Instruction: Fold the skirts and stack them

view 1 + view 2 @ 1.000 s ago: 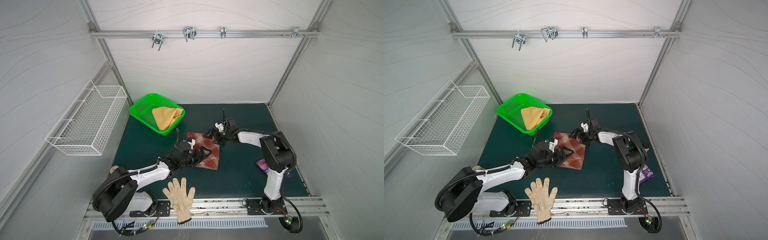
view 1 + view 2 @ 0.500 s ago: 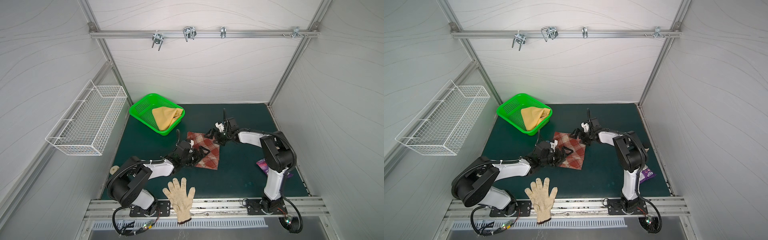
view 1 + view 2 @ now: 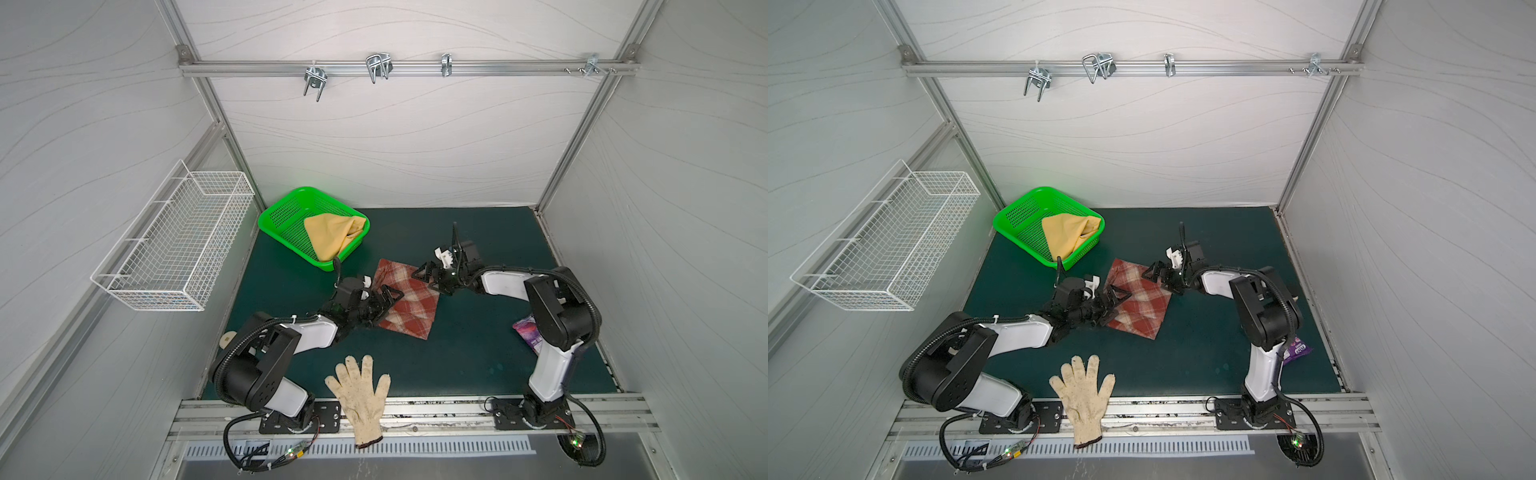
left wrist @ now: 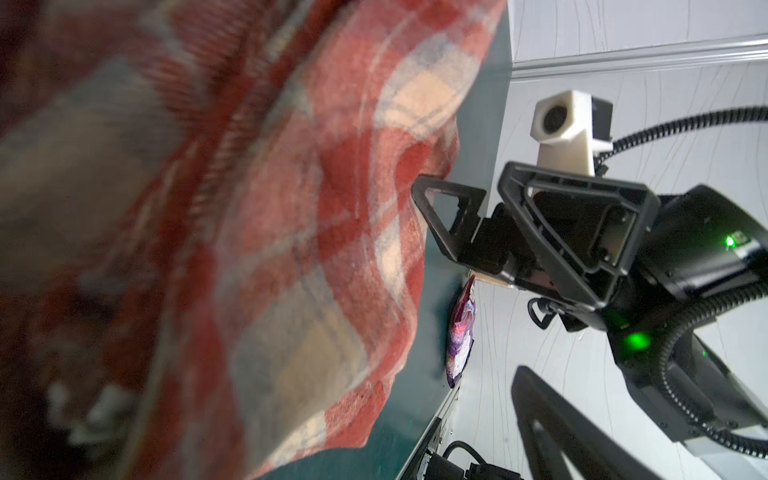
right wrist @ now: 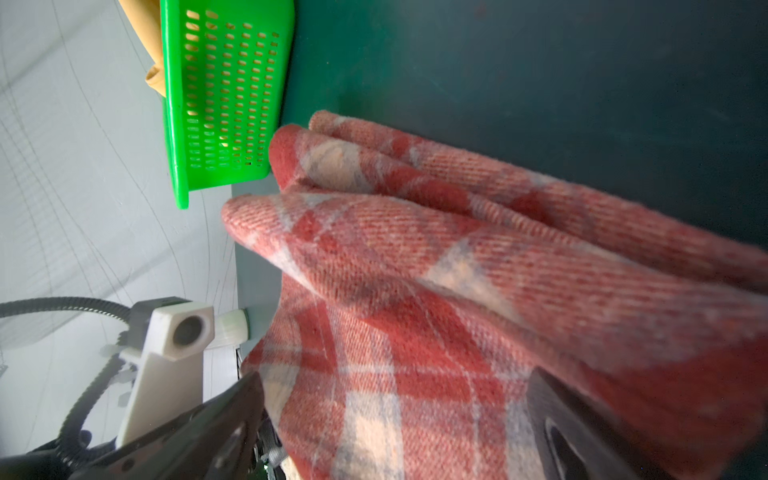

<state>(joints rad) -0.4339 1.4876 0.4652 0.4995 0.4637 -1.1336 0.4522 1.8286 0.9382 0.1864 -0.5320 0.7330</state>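
Plaid skirt folded flat, middle of table. Mustard skirt bunched in green basket, far-left corner. Left gripper and right gripper: jaws wide at plaid's opposite edges, nothing clamped. Likely light, limp, woolly, not slippery; pinch doubled corners.

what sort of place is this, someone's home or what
Probably a robot test cell: plain white panel walls on an aluminium frame, two robot arms bolted to a metal rail, a dark green mat.

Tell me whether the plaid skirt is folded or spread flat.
Folded. The plaid skirt lies as a compact four-sided shape on the mat; the right wrist view shows layers doubled over at its edge.
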